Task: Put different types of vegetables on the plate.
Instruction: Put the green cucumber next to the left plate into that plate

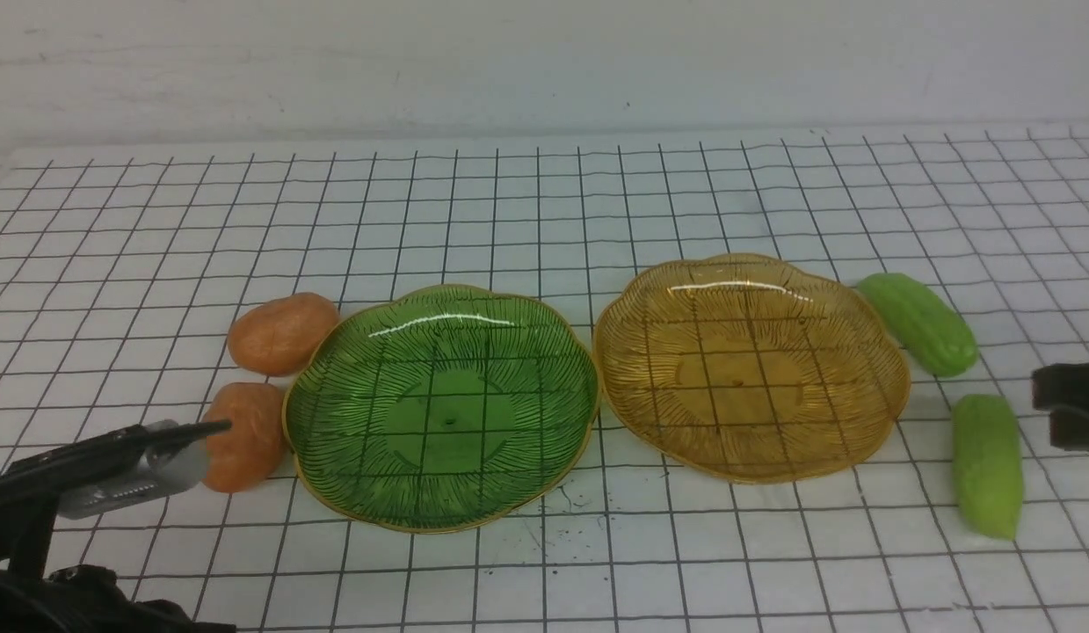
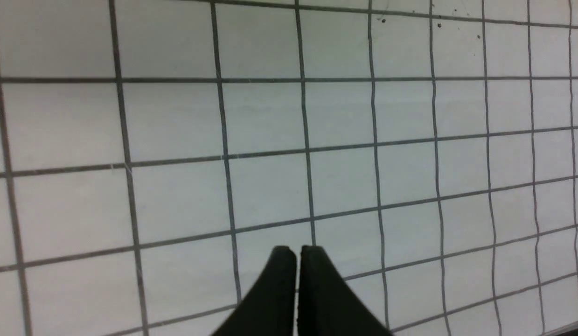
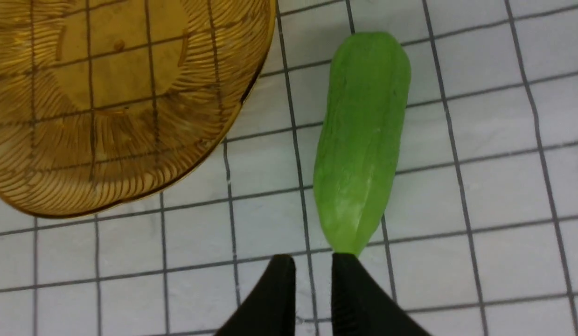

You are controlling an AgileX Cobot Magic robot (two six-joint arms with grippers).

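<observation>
amber plate [image 1: 751, 369] and green plate [image 1: 439, 409] sit side by side on the grid mat [image 1: 544, 220]. near potato [image 1: 250, 440] is partly hidden by the left gripper [image 1: 214, 429], with far potato [image 1: 280, 332] just beyond. the left wrist view shows only mat and jaws pressed together. right gripper [image 1: 1045, 411] is cut off at the frame edge, beside far gourd [image 1: 918, 323] and near gourd [image 1: 988, 464]. its wrist view shows jaws slightly parted, empty, at one gourd's tip.

**No writing to read**

From where I stand, no word, number, brand or sign is legible anywhere. The white sheet [image 1: 544, 202] bears only ruled black grid lines. The green plate [image 1: 377, 492], and the amber plate [image 1: 773, 448] just right of it, show only moulded ridges.
</observation>
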